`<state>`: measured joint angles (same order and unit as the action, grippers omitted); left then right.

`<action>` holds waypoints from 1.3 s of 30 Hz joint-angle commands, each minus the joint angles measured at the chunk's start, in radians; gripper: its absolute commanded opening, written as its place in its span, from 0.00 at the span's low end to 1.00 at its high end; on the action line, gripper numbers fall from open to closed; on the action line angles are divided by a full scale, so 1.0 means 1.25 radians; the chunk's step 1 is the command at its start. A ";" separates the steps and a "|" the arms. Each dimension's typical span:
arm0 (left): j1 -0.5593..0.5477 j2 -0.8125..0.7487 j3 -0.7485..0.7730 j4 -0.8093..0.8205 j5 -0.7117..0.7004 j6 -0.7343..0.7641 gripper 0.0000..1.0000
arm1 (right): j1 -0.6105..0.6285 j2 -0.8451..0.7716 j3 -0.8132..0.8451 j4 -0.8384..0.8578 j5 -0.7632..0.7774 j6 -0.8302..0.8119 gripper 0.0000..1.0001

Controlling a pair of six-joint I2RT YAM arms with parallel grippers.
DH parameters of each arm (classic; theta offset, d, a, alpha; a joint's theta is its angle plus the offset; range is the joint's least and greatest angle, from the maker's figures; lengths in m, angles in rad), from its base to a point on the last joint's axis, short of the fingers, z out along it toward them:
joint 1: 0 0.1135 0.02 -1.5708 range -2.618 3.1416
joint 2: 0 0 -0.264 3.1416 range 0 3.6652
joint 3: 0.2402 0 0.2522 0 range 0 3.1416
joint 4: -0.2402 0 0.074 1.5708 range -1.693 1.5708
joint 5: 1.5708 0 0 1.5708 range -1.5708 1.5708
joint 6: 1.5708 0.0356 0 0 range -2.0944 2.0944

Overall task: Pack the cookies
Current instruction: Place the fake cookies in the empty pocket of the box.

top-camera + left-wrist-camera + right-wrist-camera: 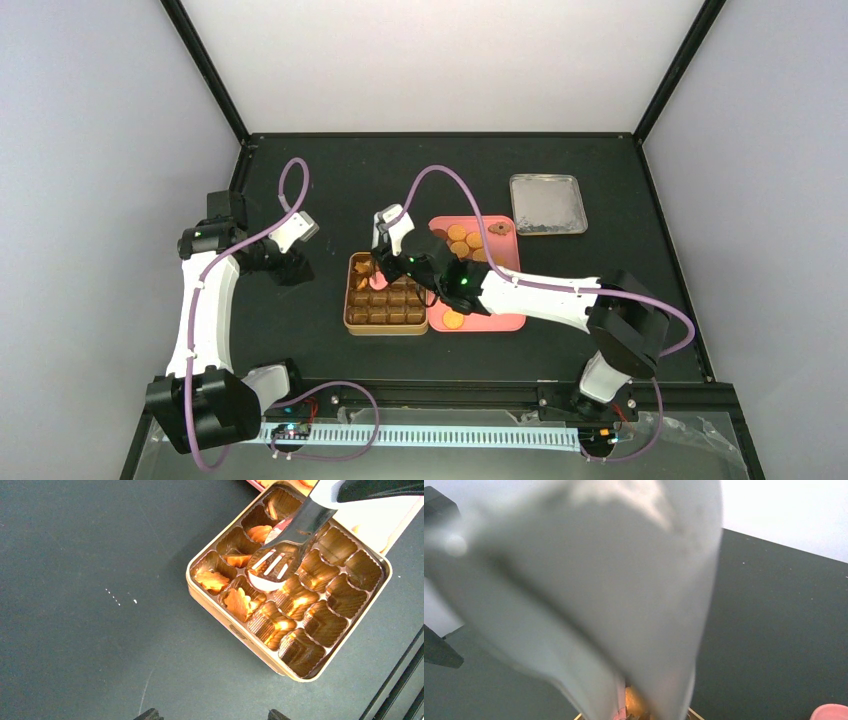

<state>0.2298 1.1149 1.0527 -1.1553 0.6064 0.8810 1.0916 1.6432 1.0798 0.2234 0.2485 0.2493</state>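
One of the cookies point(453, 320) lies at the tray's point(490, 322) near end. The tin point(227, 625) beside it holds several in its far cells, our right gripper point(395, 262) clamping tongs point(280, 562) above; our left gripper point(213, 714) hangs open, empty. More fill the tray's far end.

We see a cluster of round orange-golden cookies point(462, 240) lying flat at the far end of the pink tray point(495, 322). A dark brown cookie point(498, 228) sits just beside them, and a single round cookie point(453, 320) lies apart near the tray's front edge. We also find orange flower-shaped cookies point(239, 603) in the tin point(237, 630), each tilted in its own compartment along one side.
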 commanded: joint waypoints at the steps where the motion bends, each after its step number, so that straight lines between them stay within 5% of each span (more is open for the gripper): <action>1: 0.006 0.003 0.032 -0.018 0.021 0.021 0.57 | -0.001 0.003 -0.012 0.039 -0.030 0.025 0.31; 39: 0.007 0.009 0.029 -0.014 0.023 0.021 0.57 | 0.007 -0.041 0.044 0.025 -0.038 0.012 0.26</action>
<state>0.2298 1.1271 1.0576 -1.1584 0.6090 0.8822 1.0954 1.6154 1.1107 0.2375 0.1734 0.2531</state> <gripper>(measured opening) 0.568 0.259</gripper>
